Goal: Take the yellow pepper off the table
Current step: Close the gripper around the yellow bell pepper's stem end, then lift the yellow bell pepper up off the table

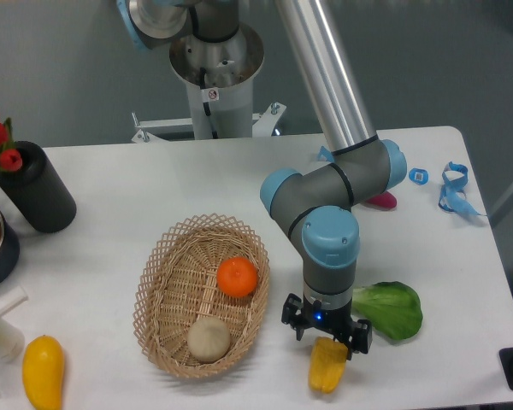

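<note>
We list the yellow pepper (327, 366) near the front edge of the white table (154, 179), right of the basket (167, 282), with the gripper (327, 337) open above it.

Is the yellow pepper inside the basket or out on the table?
Out. The yellow pepper lies on the white table, right of the wicker basket, directly under the gripper. The basket holds only an orange and a pale round thing.
</note>
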Controlling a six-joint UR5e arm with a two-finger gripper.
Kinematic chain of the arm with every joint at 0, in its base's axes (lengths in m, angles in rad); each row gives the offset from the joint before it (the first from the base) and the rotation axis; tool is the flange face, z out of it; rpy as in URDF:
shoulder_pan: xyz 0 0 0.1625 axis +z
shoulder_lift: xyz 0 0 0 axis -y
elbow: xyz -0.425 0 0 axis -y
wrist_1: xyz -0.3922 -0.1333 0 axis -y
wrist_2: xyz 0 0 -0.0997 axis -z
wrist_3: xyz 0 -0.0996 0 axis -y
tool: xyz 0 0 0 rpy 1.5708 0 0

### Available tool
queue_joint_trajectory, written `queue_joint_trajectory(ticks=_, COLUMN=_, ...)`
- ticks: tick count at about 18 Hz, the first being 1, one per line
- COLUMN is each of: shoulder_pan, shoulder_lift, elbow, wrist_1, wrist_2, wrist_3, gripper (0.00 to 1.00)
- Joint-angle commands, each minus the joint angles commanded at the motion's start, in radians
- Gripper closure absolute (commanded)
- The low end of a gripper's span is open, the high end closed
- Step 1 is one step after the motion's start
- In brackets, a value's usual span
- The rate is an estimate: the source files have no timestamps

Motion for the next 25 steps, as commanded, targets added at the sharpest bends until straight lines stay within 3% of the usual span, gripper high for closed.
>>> queue_joint_trajectory(ticks=4, shoulder_pan=0.002, shoulder_lift=-0.012, elbow=0.008, wrist_1=0.0, wrist_2=0.005, wrist_3=0.002, gripper=0.0)
queue_joint_trajectory(ticks=5, shoulder_pan=0.002, shoulder_lift=-0.012, elbow=0.008, wrist_1=0.0, wrist_2=0.006, wrist_3=0.003, gripper=0.05)
queue_joint_trajectory(ticks=7, shoulder_pan=0.002, shoulder_lift=-0.012, elbow=0.006, wrist_1=0.0, wrist_2=0.006, wrist_3=0.002, gripper=0.27)
queue_joint_trajectory(ticks=12, shoulder_pan=0.002, shoulder_lift=-0.006, elbow=0.006, wrist_1=0.0, wrist_2=0.006, wrist_3=-0.002, gripper=0.63)
queue_joint_trajectory(ticks=20, shoulder_pan=0.003, shoulder_lift=0.089, elbow=0.014, wrist_1=0.0, wrist_2=-0.002, wrist_3=-0.032, gripper=0.72)
queue_joint_trajectory(ticks=25, shoulder_pan=-0.026, shoulder_lift=0.158, elbow=0.07, wrist_1=0.0, wrist_2=-0.035, wrist_3=-0.176, gripper=0.72)
